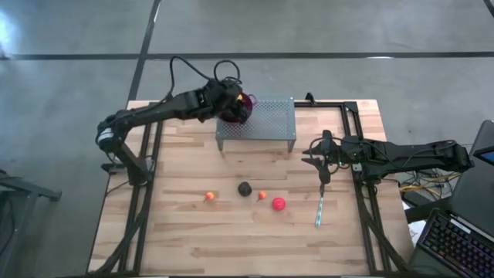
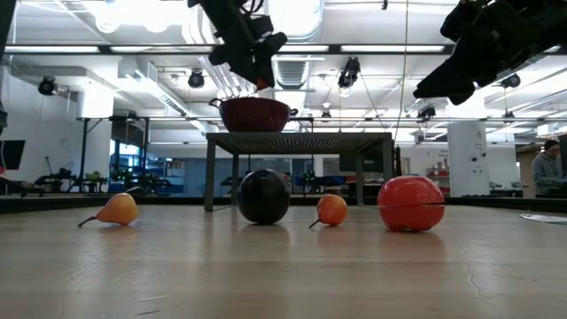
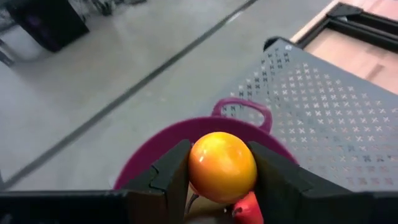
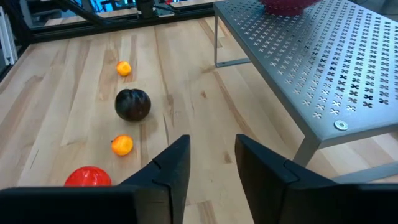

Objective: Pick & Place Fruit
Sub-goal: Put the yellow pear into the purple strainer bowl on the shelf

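Left gripper (image 3: 221,186) is clamped on an orange fruit (image 3: 222,167) directly over the purple colander bowl (image 3: 140,163), which sits on the perforated metal stand (image 1: 266,117) at upper centre of the high view. A red piece (image 3: 249,208) shows just below the held fruit, seemingly already inside the bowl.

Step in hand looks like the drop. To do it well, keep the fruit centred over the bowl's mouth, lower a little so it doesn't bounce off the rim, then part the fingers cleanly and lift straight up — no sideways drag that could nudge the bowl along the stand.

Right gripper (image 4: 211,165) hangs empty, fingers apart, over the counter (image 1: 193,239) at right of centre in the high view, facing the remaining fruit.

Left on the counter, in a row at lower centre of the high view: a small orange fruit (image 1: 209,197) at left, a dark ball (image 1: 245,188), another small orange one (image 1: 262,195), and a red ball (image 1: 278,204). A teal stick (image 1: 319,210) lies to their right, just below the right gripper — not fruit, and likely in that arm's path toward the red ball. The stand's legs and both arms crowd the upper area. A person is visible at far right of the low view.
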